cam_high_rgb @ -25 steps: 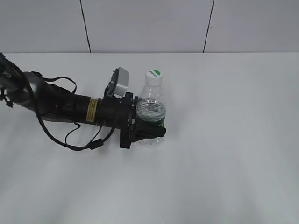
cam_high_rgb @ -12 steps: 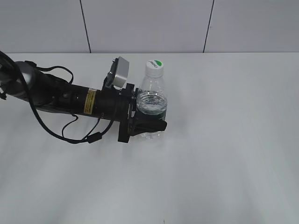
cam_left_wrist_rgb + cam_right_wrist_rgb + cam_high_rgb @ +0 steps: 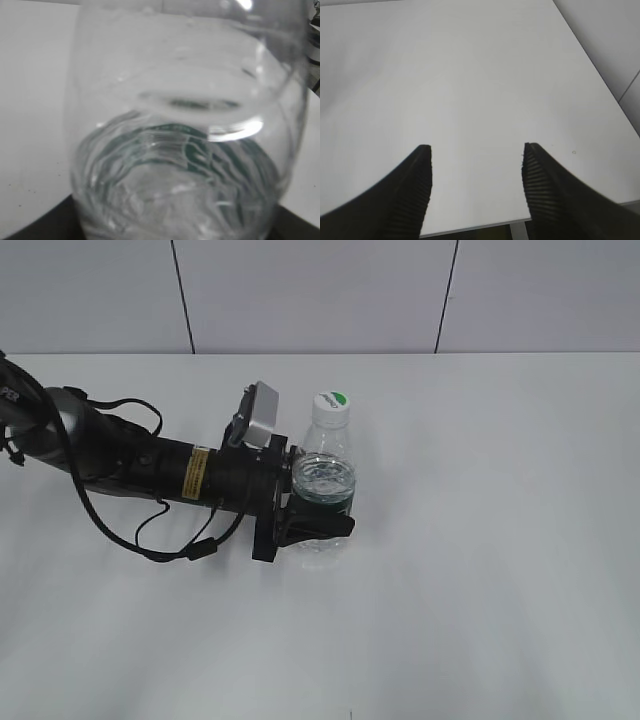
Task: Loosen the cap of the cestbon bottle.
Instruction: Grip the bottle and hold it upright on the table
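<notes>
The cestbon bottle [image 3: 325,478] is upright near the middle of the white table, clear, with a dark green label band low on its body. Its white cap [image 3: 331,400], marked with green, sits on the neck. My left gripper [image 3: 318,518] reaches in from the left and is shut on the bottle's lower body at the label. In the left wrist view the bottle [image 3: 185,150] fills the frame, its water and green label blurred; the fingers are hidden apart from dark corners at the bottom. My right gripper [image 3: 476,150] is open over bare table, holding nothing; it is out of the exterior view.
The white table [image 3: 500,540] runs to a grey panelled wall [image 3: 320,290] at the back. The left arm's cable loops [image 3: 160,540] hang beside it. In the right wrist view the table's near edge [image 3: 470,227] and right edge [image 3: 600,80] show.
The left arm raised the bottle slightly half a second ago and has brought it back down to about where it was. The grip has not changed.
</notes>
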